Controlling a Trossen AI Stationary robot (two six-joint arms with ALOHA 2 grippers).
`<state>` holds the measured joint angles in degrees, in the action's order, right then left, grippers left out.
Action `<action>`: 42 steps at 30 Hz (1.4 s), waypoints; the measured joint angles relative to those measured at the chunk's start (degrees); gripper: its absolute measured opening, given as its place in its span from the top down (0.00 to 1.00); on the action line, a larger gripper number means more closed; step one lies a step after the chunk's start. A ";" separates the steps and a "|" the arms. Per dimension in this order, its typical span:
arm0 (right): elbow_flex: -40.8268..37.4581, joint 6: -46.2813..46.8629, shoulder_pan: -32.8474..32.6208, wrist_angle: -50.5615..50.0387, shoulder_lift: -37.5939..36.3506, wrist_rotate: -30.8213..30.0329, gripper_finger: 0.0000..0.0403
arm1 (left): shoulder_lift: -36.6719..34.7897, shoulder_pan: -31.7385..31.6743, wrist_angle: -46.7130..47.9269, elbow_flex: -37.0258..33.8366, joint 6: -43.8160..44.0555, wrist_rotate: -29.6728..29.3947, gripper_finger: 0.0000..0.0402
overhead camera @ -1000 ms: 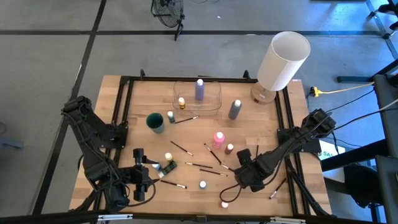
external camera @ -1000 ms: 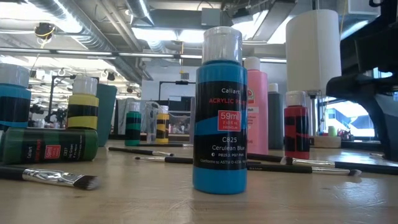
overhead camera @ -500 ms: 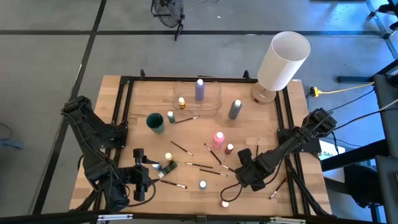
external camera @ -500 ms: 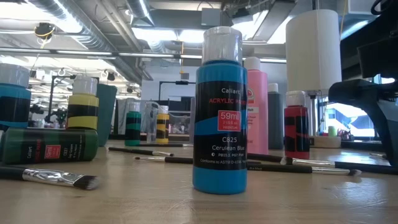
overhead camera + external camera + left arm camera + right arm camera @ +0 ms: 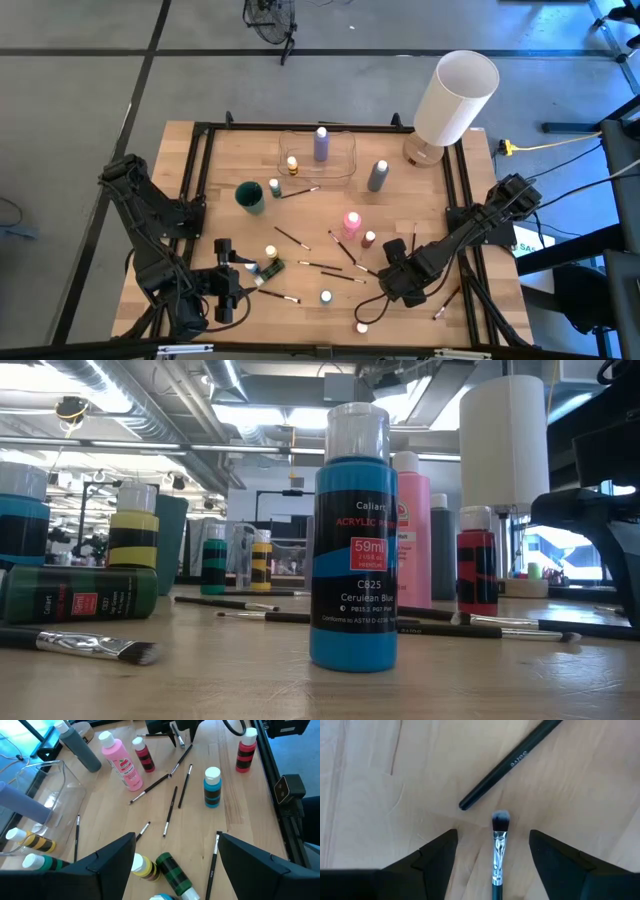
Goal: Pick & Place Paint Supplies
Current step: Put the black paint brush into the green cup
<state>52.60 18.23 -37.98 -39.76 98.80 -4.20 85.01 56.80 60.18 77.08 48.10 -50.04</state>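
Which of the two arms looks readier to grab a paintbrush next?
The right one. Its tool hangs low over the table, open, with a brush lying between its fingers. The left tool is open too, but sits higher, above some bottles, with no brush lined up.

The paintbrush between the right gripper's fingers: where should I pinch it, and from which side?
Pinch the paintbrush on its silver ferrule just behind the bristles, coming straight down from above. It lies flat on the table, lengthwise between the open right gripper's fingers, so closing should squeeze across its thin width. Stay clear of the second brush handle beyond its tip.
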 joint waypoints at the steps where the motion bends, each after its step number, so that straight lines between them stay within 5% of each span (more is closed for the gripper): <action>1: 0.00 -0.69 0.00 0.16 0.02 0.04 0.39 | 0.00 0.00 0.00 0.00 0.01 0.00 0.30; 13: -0.11 -4.15 0.02 1.99 0.07 1.29 0.68 | 0.00 0.00 0.02 0.00 0.22 0.00 0.30; 42: -0.07 -3.12 0.81 3.16 0.13 1.70 0.84 | 0.00 0.00 0.02 0.00 0.20 0.00 0.30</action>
<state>52.53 15.12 -37.17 -36.60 98.94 -2.50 85.01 56.80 60.20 77.08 48.29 -50.04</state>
